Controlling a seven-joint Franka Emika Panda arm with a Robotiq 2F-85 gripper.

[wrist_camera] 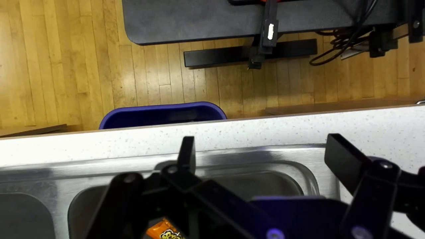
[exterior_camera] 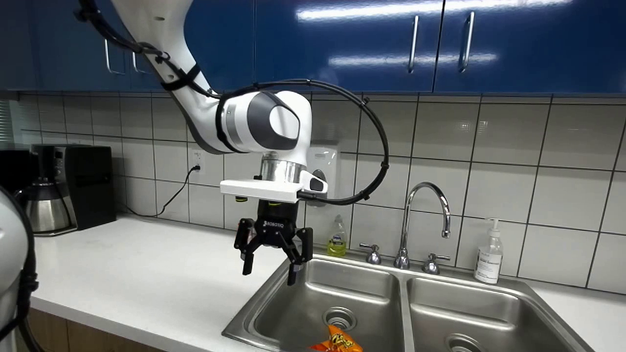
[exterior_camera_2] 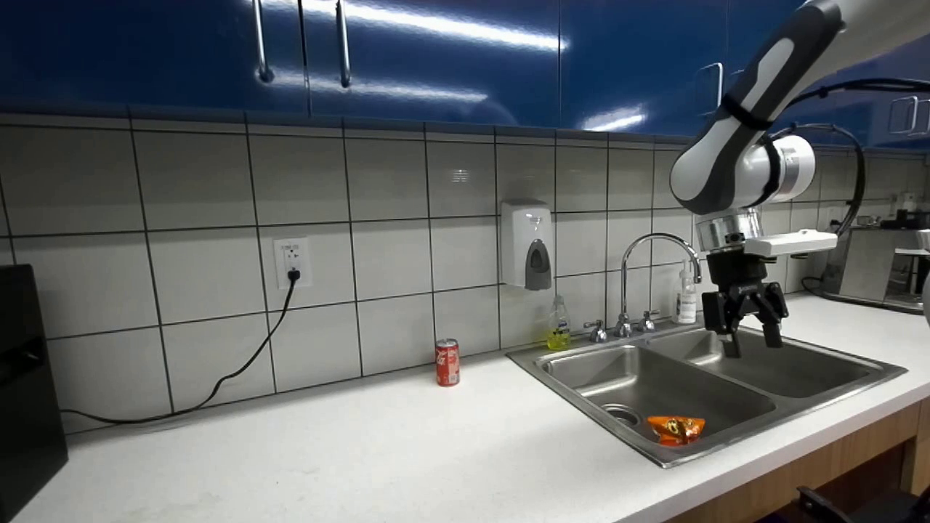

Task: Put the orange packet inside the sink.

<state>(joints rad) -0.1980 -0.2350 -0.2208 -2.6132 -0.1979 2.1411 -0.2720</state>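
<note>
The orange packet [exterior_camera: 341,341] lies in one basin of the steel double sink [exterior_camera: 248,315], close to its drain. In an exterior view the packet [exterior_camera_2: 677,430] shows whole on the basin floor; the sink [exterior_camera_2: 574,401] surrounds it. In the wrist view the packet [wrist_camera: 163,229] is partly hidden behind a finger at the bottom edge, and the sink rim [wrist_camera: 252,156] runs between the fingertips. My gripper [exterior_camera: 269,275] is open and empty, its fingers wide apart. It hangs above the sink, higher than the packet and apart from it, also in an exterior view [exterior_camera_2: 753,344].
A chrome faucet [exterior_camera: 405,225] with two handles rises behind the sink. A yellow dish soap bottle [exterior_camera: 337,238] and a pump bottle [exterior_camera: 489,259] stand on either side of it. A red can [exterior_camera_2: 447,362] stands on the counter by the wall. A soap dispenser [exterior_camera_2: 527,245] hangs above.
</note>
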